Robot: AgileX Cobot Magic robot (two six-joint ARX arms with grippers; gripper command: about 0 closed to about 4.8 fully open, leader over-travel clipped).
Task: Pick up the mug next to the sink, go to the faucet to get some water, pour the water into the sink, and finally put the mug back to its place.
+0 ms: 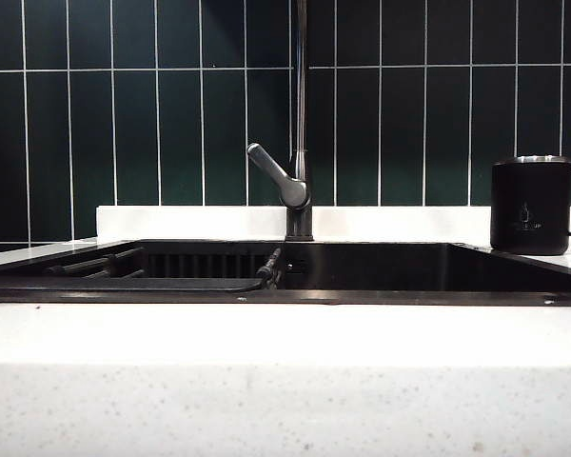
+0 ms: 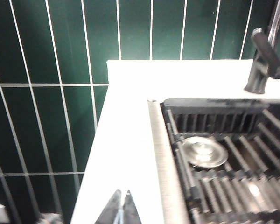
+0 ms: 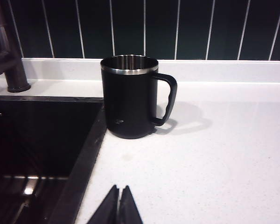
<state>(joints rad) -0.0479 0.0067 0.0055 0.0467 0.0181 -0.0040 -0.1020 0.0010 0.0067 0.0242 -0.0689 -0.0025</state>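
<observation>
Though matte black, steel-rimmed mug (image 3: 129, 98)

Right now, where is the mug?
The mug stands upright on the white counter at the far right of the exterior view, beside the sink's right rim, with its handle turned away from the faucet.

The wall (image 1: 152, 114) behind is covered in tall dark green tiles with thin white lines between them. The worktop (image 1: 285, 381) is white speckled stone.

mug (image 3: 129, 98): black, upright, beside sink (image 3: 81, 175) | faucet (image 1: 300, 124): upright behind sink
</observation>
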